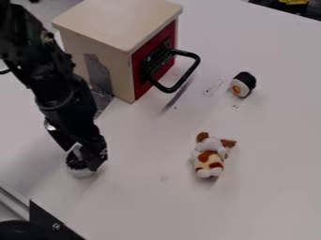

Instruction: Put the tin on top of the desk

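From the fixed camera, we saw the hand [87, 161] low over the desk [270, 140], right at a small, pale, round thing with a dark inside, which we took for the tin [80, 173]. The tin sat near the left side of the view, its upper part partly hidden by the hand. We could not tell how far open the hand was, nor whether it had hold of the tin.

The wooden box [114, 18] stood farther back, and the tin was apart from it. If the task meant the box's flat top, we judged that only the approach was done: a sure grip, the lift, the carry and the setting down were all left. If it meant the broad white surface, the tin seemed to be about there, and what remained was to place it properly, let go and draw clear
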{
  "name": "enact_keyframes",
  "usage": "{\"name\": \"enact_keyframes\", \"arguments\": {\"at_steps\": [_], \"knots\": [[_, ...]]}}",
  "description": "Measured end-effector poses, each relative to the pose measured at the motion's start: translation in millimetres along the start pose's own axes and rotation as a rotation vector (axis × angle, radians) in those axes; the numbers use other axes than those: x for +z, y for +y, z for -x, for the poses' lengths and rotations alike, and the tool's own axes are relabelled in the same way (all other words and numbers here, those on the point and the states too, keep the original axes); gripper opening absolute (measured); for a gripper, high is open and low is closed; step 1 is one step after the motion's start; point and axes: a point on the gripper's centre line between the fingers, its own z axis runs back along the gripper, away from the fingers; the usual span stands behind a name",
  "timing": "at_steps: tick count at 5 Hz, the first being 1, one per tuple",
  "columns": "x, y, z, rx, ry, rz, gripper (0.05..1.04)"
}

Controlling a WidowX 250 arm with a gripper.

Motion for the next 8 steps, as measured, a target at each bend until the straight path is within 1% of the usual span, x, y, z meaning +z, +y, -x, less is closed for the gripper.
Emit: {"name": "enact_keyframes", "arguments": {"at_steps": [2,3,4,5,6,7,8], "knots": [[2.5,-2.4,-1.2,-0.01,0.006,-0.024,0.456],[10.5,-5.0,2.1,-0.005,0.01,-0.021,0.237],[19.8,-6.4,1.8,-0.004,0.004,-0.02,0.209],[44.7,4.4,-13.4,0.045,-0.02,-0.037,0.208],[80.3,23.1,-43.8,0.13,-0.073,-0.06,0.208],[113.4,51.8,-75.9,0.209,-0.106,-0.071,0.208],[126.0,80.1,-104.4,0.258,-0.121,-0.072,0.208]]}}
